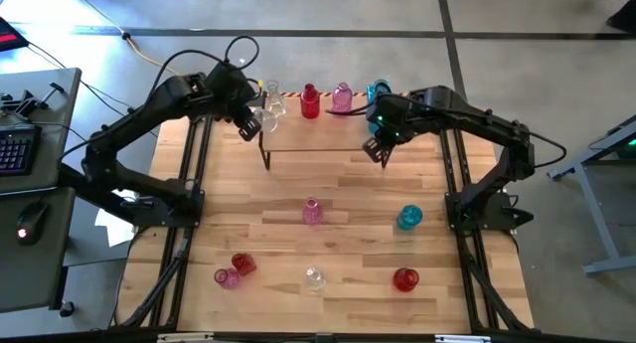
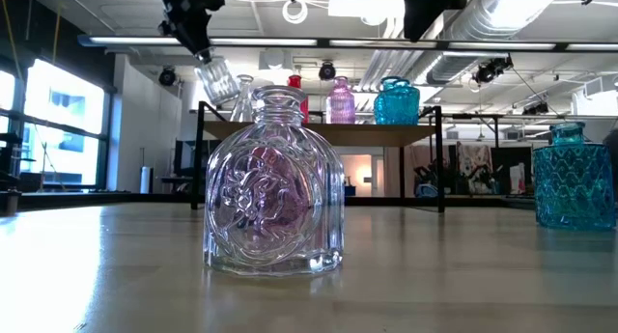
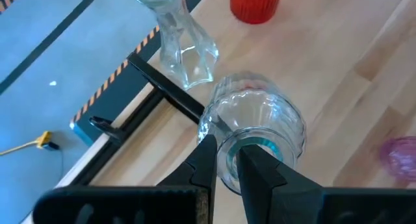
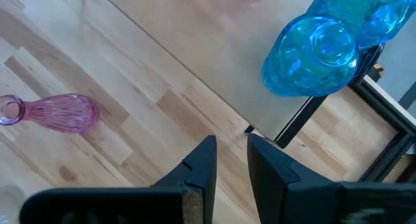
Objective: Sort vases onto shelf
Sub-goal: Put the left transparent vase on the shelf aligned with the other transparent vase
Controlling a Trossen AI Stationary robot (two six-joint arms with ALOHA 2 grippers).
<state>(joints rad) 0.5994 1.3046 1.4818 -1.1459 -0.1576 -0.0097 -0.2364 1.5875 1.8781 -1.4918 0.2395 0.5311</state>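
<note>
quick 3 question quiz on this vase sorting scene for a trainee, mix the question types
1. True or false: the left gripper is shut on a clear vase.
2. Which colour stands at the shelf's right end: A red, B blue, C pink?
3. Fill in: the right gripper holds ____.

Key:
1. true
2. B, the blue vase
3. nothing

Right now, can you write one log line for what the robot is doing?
left gripper: holds clear vase over shelf | right gripper: empty, by shelf's right end
</note>
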